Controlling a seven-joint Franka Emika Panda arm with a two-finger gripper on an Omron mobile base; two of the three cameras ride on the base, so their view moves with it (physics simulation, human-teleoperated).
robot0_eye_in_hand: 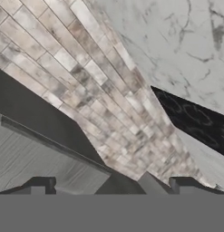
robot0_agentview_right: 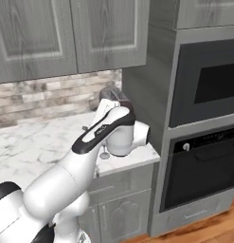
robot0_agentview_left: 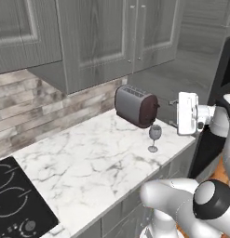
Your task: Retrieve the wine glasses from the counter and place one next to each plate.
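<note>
Jaws (robot0_agentview_left: 173, 112) spread, empty, level with the upright wine glass (robot0_agentview_left: 154, 137) just left, on the counter (robot0_agentview_left: 88, 162).

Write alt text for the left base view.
A small clear stemmed wine glass stands upright on the white grey-veined marble counter, just in front of a grey and dark brown toaster. The white robot arm's open hand hovers to the right; a black cooktop sits lower left.
</note>
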